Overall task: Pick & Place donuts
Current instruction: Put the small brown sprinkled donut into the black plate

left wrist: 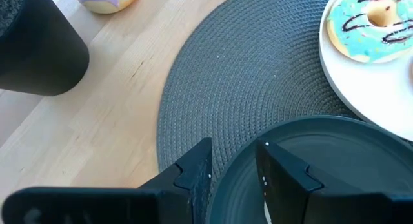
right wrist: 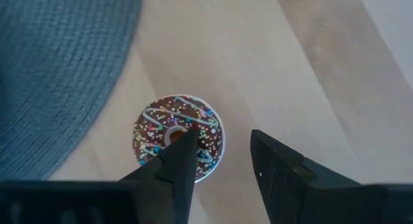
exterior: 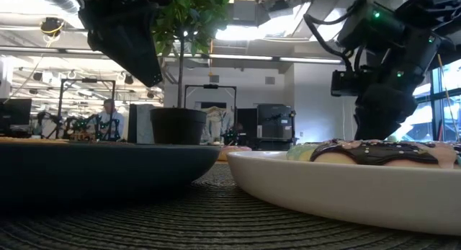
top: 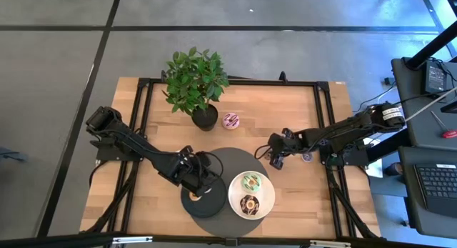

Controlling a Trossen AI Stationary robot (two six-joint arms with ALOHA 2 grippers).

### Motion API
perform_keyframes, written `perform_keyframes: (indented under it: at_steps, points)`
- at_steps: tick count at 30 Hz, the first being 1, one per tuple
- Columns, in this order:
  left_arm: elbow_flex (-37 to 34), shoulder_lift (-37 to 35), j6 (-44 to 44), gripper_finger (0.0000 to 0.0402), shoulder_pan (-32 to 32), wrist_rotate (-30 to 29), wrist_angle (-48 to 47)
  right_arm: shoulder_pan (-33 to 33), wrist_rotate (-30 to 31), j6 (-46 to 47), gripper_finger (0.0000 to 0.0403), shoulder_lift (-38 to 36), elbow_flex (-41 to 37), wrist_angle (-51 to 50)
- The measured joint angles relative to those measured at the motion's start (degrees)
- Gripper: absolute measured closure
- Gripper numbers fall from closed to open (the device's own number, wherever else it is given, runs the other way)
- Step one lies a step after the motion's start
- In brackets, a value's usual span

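Wooden bench [top: 143, 205] with black frame rails, open lab floor around it, workstation off to one side.

Target for the coming move, by judgement: small chocolate donut with coloured sprinkles [right wrist: 179, 137], lying flat on bare wood just off the edge of the round grey woven mat [right wrist: 58, 69]. Hard to resolve in the high view; seen clearly only from the right wrist.

Key relation: donut directly under the right tool [right wrist: 222, 161], offset toward one finger. One fingertip overlaps the ring's edge in the wrist view; the other stands over bare wood beside it. Ring shape, so no long axis to align. Small sideways shift toward the donut probably needed before descent, otherwise a finger may land on the icing. Right arm plainly the nearer one.

Right tool: fingers parted, nothing between them. In the high view [top: 277, 154], just beside the mat on its right.

Other donuts: green-iced [top: 251, 181] and dark chocolate [top: 249, 204], both on the white plate [top: 268, 198], side by side. Pink-iced donut [top: 231, 120] on wood near the black pot of the potted plant [top: 197, 83].

Left tool [left wrist: 235, 161]: fingers apart, empty, poised over the rim of the black plate [left wrist: 361, 159] on the mat. Something small and pale on that plate in the high view; identity not clear.
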Motion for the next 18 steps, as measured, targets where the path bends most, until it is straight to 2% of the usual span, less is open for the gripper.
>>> perform_keyframes:
  at_steps: [12,18]
  points:
    - [0.0,0.0,0.0,0.0287,0.0,0.1,0.0,0.0,-2.8,-1.4,0.039,-0.1,0.0,0.3]
    - [0.0,0.0,0.0,0.0285,0.0,0.1,0.0,0.0,-2.8,-3.0,0.0395,0.0,1.4,-1.1]
